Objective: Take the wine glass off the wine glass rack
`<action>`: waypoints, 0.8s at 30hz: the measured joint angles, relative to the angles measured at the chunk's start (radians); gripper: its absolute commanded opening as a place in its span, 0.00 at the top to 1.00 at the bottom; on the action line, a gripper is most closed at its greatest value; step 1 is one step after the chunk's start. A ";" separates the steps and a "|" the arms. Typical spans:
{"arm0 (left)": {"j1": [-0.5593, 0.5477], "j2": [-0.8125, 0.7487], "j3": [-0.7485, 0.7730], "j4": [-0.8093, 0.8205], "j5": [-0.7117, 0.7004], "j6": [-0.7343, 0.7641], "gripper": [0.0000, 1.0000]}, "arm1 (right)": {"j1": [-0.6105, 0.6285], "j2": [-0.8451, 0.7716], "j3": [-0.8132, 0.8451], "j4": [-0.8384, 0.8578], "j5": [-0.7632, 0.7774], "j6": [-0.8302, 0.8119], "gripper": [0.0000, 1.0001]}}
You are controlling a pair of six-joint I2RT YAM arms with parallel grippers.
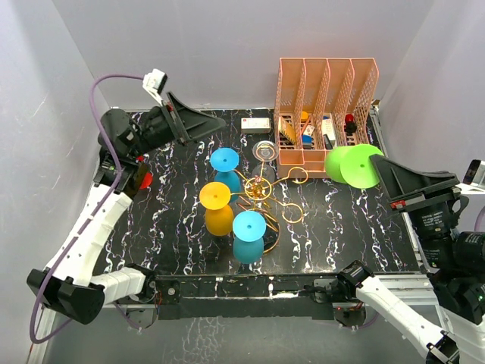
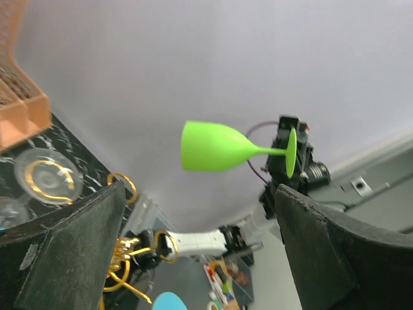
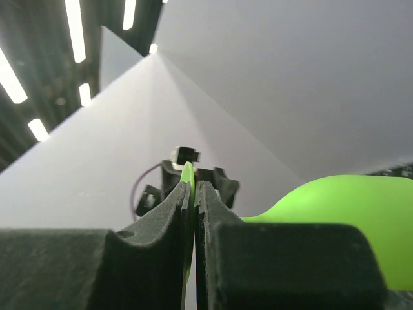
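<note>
The gold wire wine glass rack stands mid-table. Four glasses hang on it upside down: a blue one, a yellow one, a cyan one and a clear one. My right gripper is shut on the round foot of a green wine glass and holds it sideways in the air, right of the rack and apart from it. The right wrist view shows the foot's edge pinched between the fingers and the bowl to the right. My left gripper is open and empty, raised at the back left. It faces the green glass.
An orange slotted file organizer with small items stands at the back right, close behind the green glass. A white box lies behind the rack. A red object sits by the left arm.
</note>
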 measured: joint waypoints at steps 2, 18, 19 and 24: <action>-0.059 0.002 -0.024 0.069 0.015 -0.032 0.03 | 0.000 0.002 -0.019 0.089 -0.043 0.035 0.92; -0.230 0.005 -0.234 0.610 0.085 -0.315 0.06 | 0.000 0.208 -0.172 0.753 -0.338 0.434 0.92; -0.233 0.009 -0.248 0.646 0.084 -0.336 0.07 | 0.000 0.224 -0.179 0.787 -0.352 0.459 0.92; -0.253 0.055 -0.294 0.816 0.064 -0.431 0.16 | 0.000 0.284 -0.237 0.930 -0.391 0.561 0.92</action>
